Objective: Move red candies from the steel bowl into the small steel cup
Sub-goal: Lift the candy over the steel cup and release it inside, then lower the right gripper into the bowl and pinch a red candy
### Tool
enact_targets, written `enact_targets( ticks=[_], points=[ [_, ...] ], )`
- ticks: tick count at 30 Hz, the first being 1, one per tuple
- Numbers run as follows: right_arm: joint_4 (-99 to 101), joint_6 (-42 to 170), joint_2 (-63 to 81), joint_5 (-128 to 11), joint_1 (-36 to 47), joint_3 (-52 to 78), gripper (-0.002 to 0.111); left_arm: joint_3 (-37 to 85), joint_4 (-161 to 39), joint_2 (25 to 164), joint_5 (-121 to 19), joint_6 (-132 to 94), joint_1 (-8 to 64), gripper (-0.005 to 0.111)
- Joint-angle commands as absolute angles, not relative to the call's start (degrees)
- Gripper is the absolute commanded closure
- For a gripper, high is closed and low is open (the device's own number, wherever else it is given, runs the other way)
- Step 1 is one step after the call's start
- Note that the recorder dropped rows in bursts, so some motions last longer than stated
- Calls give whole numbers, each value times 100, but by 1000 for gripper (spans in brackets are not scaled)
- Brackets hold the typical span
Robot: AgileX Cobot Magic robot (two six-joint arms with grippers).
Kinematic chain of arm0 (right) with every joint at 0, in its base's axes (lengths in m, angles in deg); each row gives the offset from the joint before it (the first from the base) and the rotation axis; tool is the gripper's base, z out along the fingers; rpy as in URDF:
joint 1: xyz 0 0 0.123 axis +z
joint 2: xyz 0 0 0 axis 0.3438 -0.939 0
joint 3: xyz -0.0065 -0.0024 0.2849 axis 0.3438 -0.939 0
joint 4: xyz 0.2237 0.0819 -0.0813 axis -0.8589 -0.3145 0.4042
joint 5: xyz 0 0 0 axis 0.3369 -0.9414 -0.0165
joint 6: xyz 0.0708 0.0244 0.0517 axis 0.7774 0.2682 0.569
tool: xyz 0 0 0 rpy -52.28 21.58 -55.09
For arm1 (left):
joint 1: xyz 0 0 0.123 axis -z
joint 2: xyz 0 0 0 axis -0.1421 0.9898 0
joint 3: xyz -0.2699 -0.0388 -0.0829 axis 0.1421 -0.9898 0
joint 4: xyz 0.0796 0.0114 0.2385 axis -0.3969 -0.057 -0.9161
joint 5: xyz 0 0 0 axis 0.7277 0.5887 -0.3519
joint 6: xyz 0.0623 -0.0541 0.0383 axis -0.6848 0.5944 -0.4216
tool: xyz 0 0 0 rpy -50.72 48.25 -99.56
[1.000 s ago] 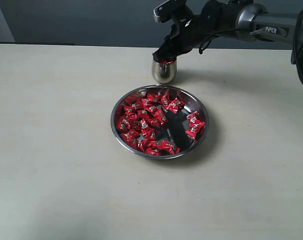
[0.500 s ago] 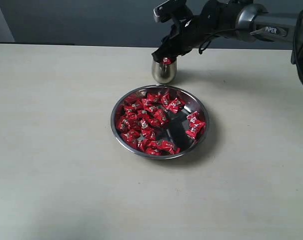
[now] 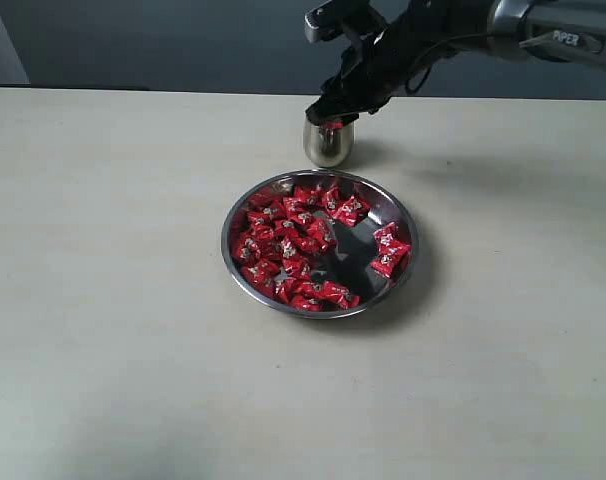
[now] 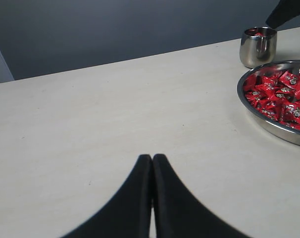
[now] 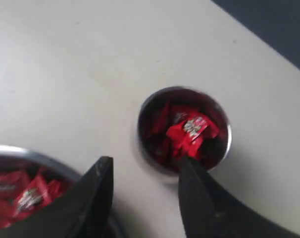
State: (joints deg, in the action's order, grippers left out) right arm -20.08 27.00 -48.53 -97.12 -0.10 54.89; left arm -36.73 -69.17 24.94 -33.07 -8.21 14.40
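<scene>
Right gripper has lifted slightly off the small steel cup and parted its jaws since a second ago.
Nearest, the left gripper hangs over the bare table, fingers pressed together, gripping nothing. Mid-table sits the steel bowl, with red candies heaped from 6 round to 12 o'clock, a few at 3 o'clock and bare steel between. Just beyond its rim at 12 o'clock stands the cup, candies inside, one lying on top. Over the cup's mouth the right gripper hovers, fingers well apart and empty.
</scene>
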Motion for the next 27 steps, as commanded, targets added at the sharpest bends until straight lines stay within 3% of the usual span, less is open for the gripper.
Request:
enact_targets(
  ticks=[1, 6, 27],
  points=[
    [-2290, 2717, -4579, -11331, 8, 5522, 67, -3667, -6911, 2469, -3361, -790, 1458, 106],
    [-2291, 2717, -4949, -12178, 214, 5511, 67, -3667, -6911, 2469, -3361, -790, 1458, 106],
    [-2415, 2717, -5498, -12472, 335, 5511, 67, -3667, -6911, 2469, -3361, -790, 1458, 106]
  ],
)
